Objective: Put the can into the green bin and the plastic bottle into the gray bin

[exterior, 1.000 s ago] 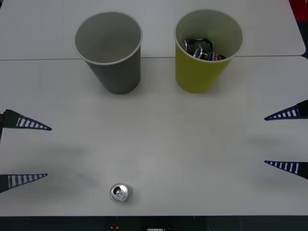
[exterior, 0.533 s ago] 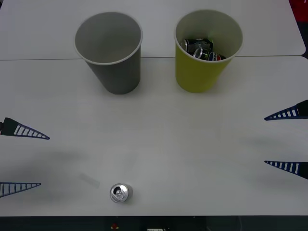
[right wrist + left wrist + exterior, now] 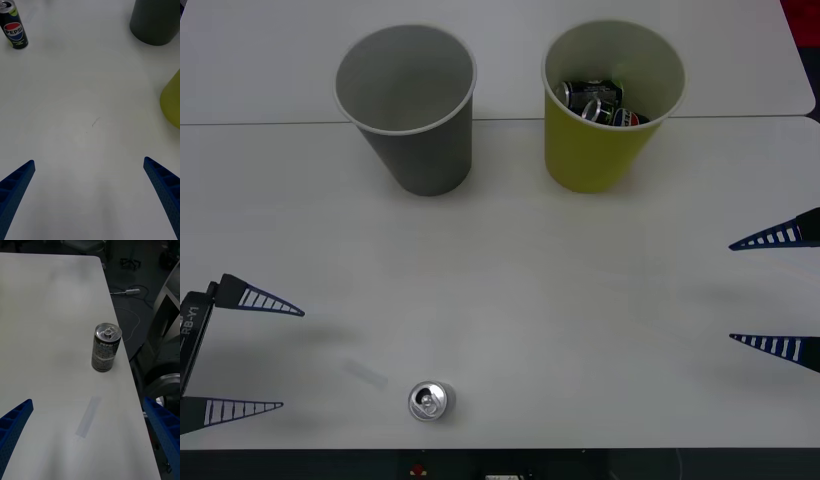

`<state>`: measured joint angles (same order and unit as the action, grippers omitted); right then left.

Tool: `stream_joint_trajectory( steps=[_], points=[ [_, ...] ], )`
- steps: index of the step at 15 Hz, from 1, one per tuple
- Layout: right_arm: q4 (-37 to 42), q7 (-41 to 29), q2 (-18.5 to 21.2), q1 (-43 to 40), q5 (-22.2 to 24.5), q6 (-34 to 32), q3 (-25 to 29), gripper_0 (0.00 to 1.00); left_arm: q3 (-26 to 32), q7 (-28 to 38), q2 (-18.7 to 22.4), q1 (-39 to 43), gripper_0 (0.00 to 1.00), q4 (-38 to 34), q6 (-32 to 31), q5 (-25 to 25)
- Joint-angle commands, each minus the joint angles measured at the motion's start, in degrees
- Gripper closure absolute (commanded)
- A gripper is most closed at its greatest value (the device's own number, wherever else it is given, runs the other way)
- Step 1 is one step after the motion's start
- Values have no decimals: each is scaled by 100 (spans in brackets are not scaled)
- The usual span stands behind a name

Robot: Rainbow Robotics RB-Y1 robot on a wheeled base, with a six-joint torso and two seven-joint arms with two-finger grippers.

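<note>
Front view: my left hand (image 3: pixel 242 352) hangs wide open over the white counter (image 3: pixel 530 290), the small upright aluminium can (image 3: pixel 428 401) well apart beyond its fingertips.

The green bin (image 3: pixel 171 105) and gray bin (image 3: pixel 155 20) are cut off by the right wrist view's edges

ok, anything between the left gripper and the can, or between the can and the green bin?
Nothing visible. The left gripper, open, has bare table between it and the upright can at the near edge. The line from there to the green bin is bare too; the gray bin stands off to the side.
</note>
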<state>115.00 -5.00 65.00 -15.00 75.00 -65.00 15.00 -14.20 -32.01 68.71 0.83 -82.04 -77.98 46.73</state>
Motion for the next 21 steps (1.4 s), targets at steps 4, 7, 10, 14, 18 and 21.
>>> stream_joint_trajectory(
  steps=[4,7,10,14,18,21],
  points=[
    [0,0,0,0,0,0,0,0,-1419,-974,-280,-812,0,1023,-200,-753],
    [0,0,0,0,0,0,0,0,-1946,-1475,-587,-1120,0,1445,-236,-946],
    [0,0,0,0,0,0,0,0,-2368,-1633,-904,-1410,0,1797,-244,-981],
    [0,0,0,0,0,0,0,0,-2808,-1809,-1361,-1797,0,2289,-244,-990],
    [0,0,0,0,0,0,0,0,-3238,-1914,-1888,-2175,0,2816,-244,-999],
    [0,0,0,0,0,0,0,0,-3484,-1914,-2099,-2271,0,2843,-86,-1096]
  ],
)
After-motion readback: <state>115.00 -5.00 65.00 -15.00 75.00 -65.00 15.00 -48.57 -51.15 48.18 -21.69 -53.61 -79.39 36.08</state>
